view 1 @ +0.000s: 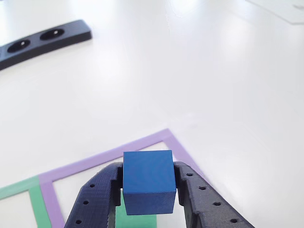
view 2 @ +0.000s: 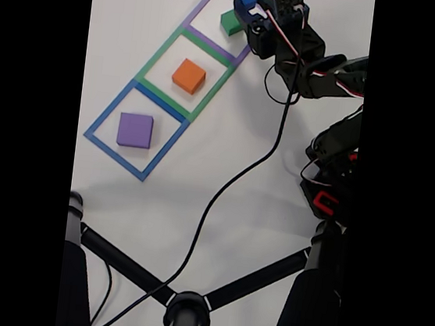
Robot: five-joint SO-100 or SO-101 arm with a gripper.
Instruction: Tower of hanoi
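The gripper [view 1: 149, 190] is clamped on the dark blue cube [view 1: 148, 179], one dark finger pressed to each side of it, holding it clear of the table above the purple square outline [view 1: 114, 154]. In the other view a patch of the green cube [view 1: 135, 221] shows directly beneath the blue one, so the smallest block looks to be poised over it or just leaving it; which of the two, a single moment cannot say.

From the fixed view the layout reads plainly: the purple cube [view 2: 135, 130] sits alone in the blue square outline [view 2: 100, 124], the orange cube [view 2: 189, 75] alone in the green square outline [view 2: 158, 48], and the green cube lies in the purple outline under the arm. My judgement is that the puzzle is somewhere in the middle: the blocks are spread over all three bays, nothing is yet stacked into a full tower, and most of the moves remain.

The table [view 1: 213, 71] is smooth, white and glossy, with soft glare. A black strip with round holes [view 1: 40, 40] lies at the far left, and a black cable [view 2: 230, 188] trails across the table toward a dark stand [view 2: 185, 313]
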